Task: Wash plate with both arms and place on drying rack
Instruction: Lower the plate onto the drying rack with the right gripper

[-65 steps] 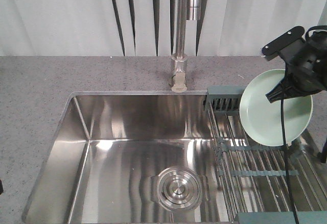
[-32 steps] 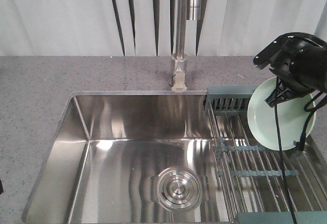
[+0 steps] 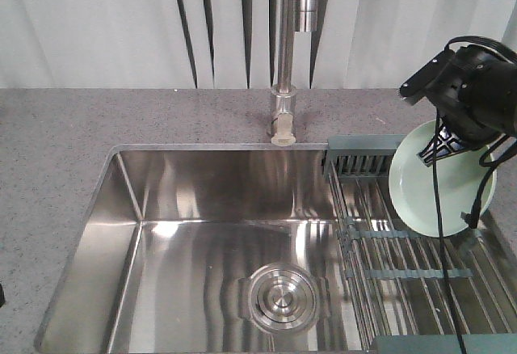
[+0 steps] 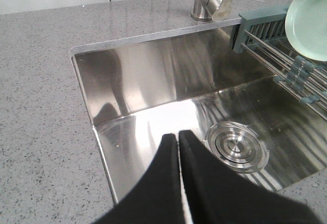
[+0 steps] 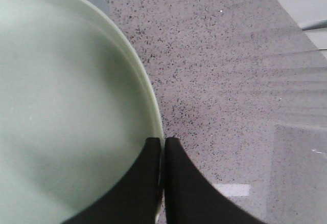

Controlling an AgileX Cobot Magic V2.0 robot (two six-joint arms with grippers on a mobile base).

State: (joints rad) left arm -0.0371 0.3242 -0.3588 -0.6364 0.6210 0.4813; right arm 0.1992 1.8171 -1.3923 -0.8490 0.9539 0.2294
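— What's on my left?
— My left gripper (image 4: pixel 178 134) hangs over the counter left of the sink, fingers pressed together, nothing between them.
— And the plate?
— The plate (image 3: pixel 428 196) stands tilted on edge over the far right of the drying rack (image 3: pixel 404 273), its face turned near-left. My right gripper (image 5: pixel 163 140) is clamped on its upper rim. I can't tell whether its lower edge touches the rack.

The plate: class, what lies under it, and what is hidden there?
Under the tilted plate run the steel rods of the drying rack. The right gripper pinches its rim. The rods directly behind the plate are covered, and whether its lower edge touches them cannot be told.
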